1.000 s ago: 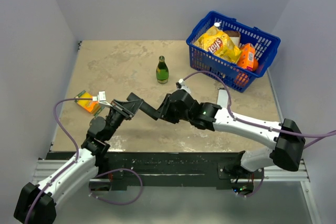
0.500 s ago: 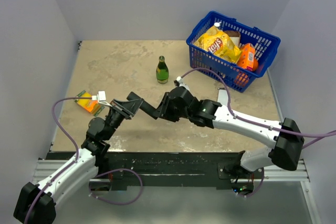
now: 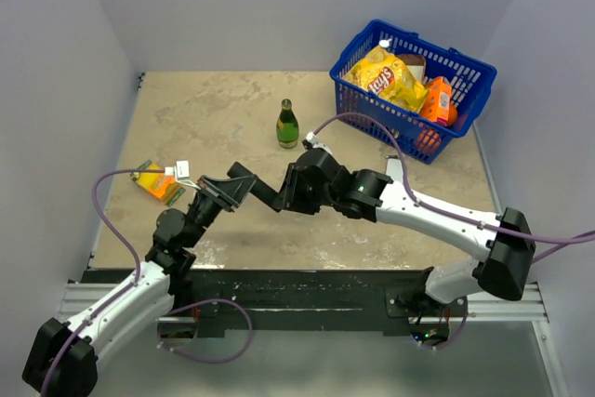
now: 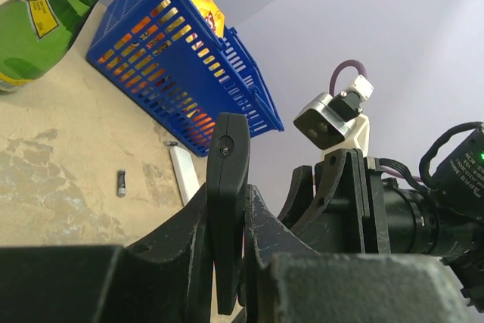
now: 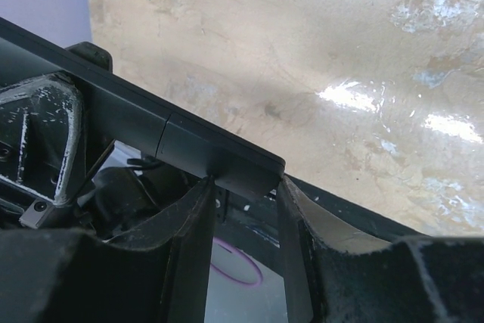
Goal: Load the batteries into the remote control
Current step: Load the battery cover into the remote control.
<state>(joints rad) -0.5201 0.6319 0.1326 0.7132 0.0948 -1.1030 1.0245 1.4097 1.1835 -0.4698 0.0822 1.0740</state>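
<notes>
The remote control (image 3: 258, 191), a slim black bar, hangs above the table between both arms. My left gripper (image 3: 231, 191) is shut on its left end. In the left wrist view the remote control (image 4: 227, 164) stands edge-on, pinched in my left gripper (image 4: 227, 202). My right gripper (image 3: 284, 194) is shut on the other end. The right wrist view shows my right gripper (image 5: 246, 183) with a finger pressed on either side of the remote control (image 5: 189, 141). One small dark and silver battery (image 4: 121, 183) lies on the table near a flat white device (image 4: 184, 175).
A green bottle (image 3: 288, 125) stands at mid-table. A blue basket (image 3: 465, 90) of snack packs sits at the back right. An orange and yellow packet (image 3: 156, 181) lies at the left. The white device (image 3: 395, 174) lies beside the right arm.
Both grippers, still holding the remote, have drifted slightly up and away from the arm bases. The right arm's wrist has shifted a little to the left.
</notes>
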